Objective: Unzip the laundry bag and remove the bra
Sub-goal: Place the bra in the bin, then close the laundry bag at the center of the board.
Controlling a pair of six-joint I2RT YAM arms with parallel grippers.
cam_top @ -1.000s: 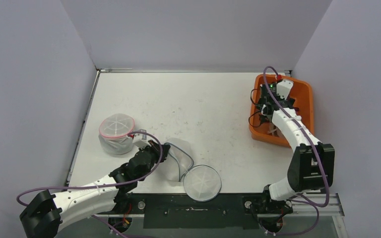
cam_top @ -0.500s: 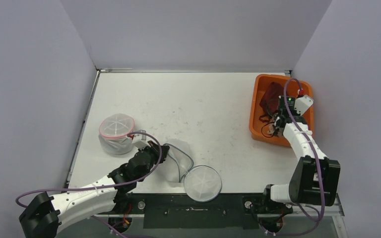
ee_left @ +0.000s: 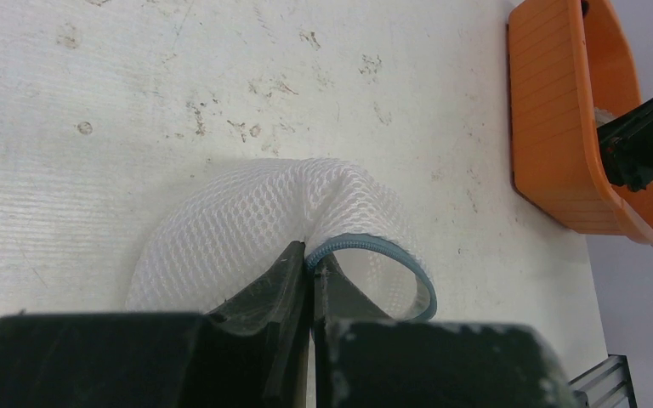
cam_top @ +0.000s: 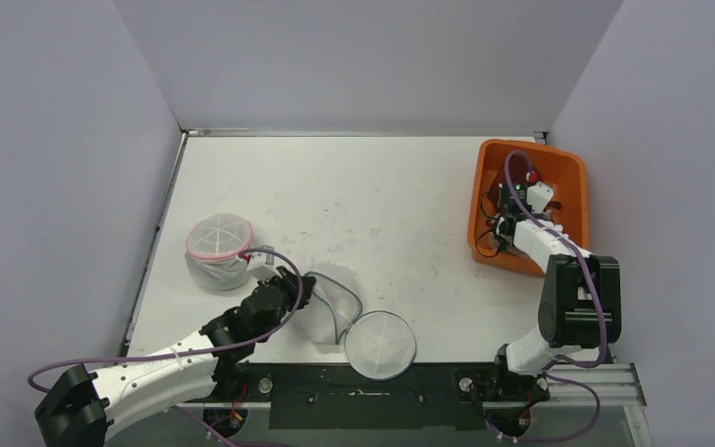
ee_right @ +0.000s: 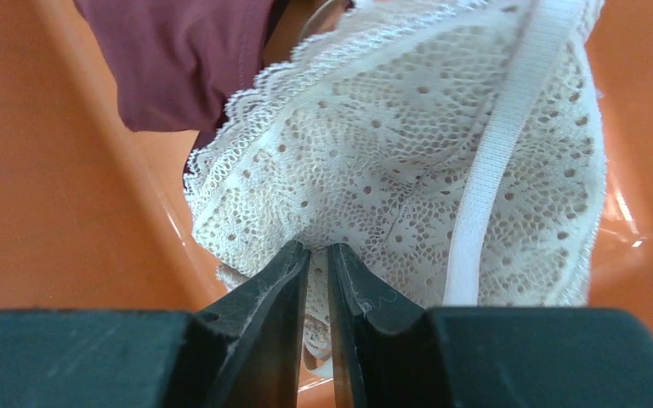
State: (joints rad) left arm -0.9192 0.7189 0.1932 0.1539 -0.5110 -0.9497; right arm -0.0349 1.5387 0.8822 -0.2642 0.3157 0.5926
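The white mesh laundry bag [cam_top: 333, 303] lies open near the table's front, its blue zipper rim [ee_left: 374, 246] curling up. My left gripper [cam_top: 305, 284] is shut on that rim, jaws pressed together over the mesh [ee_left: 313, 255]. Its round mesh flap [cam_top: 380, 343] lies flat to the right of the bag. In the right wrist view a white lace bra [ee_right: 408, 170] fills the frame inside the orange bin [ee_right: 51, 170]. My right gripper [ee_right: 319, 248] is slightly open over the lace. In the top view that gripper [cam_top: 503, 233] is down inside the bin.
The orange bin [cam_top: 568, 172] stands at the table's right edge, against the side wall. A maroon garment [ee_right: 187, 59] lies in it beside the bra. A second mesh bag with a pink rim [cam_top: 219, 250] sits upright to the left of my left arm.
My right arm has shifted about inside the orange bin and its jaws have gone from wide open to nearly shut over the lace bra. The left arm and the bag have barely moved.
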